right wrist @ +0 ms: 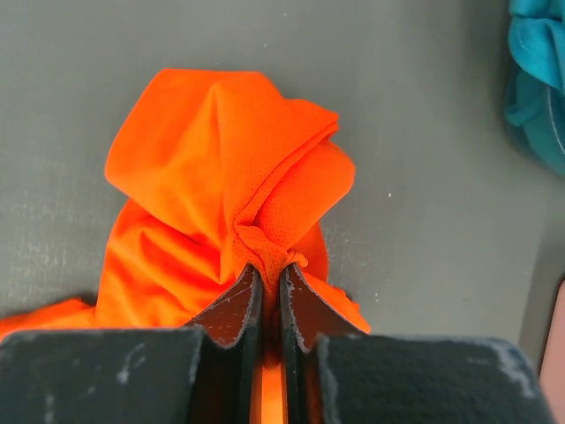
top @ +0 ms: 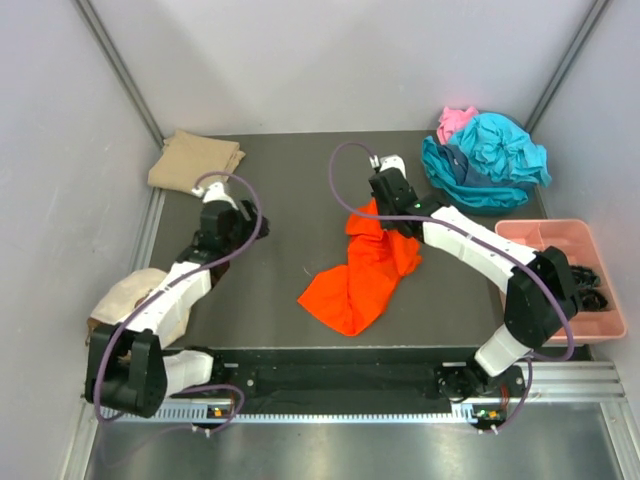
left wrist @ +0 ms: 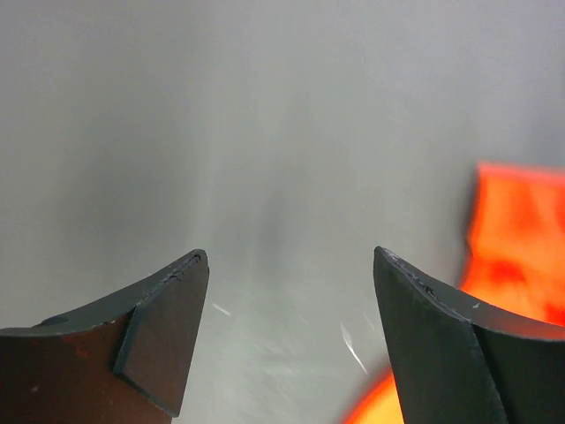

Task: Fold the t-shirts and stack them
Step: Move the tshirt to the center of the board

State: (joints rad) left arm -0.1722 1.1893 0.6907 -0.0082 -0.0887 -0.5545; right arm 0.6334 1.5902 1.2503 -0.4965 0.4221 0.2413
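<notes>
From above: right gripper (top: 385, 192) clamped on orange shirt (top: 365, 270), cloth trailing behind the jaws. Left gripper (top: 212, 190) just short of tan shirt (top: 195, 160). Teal shirts (top: 485, 160) well right of right jaws.
Left wrist: jaws wide, only table (left wrist: 291, 132) between, orange at right.
Right wrist: jaws nearly closed, pinching an orange fold at the tips.

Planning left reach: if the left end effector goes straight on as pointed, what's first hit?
Likely bare table; only blurred grey lies ahead of the left end effector, orange t-shirt off to the right. Depth unclear.
</notes>
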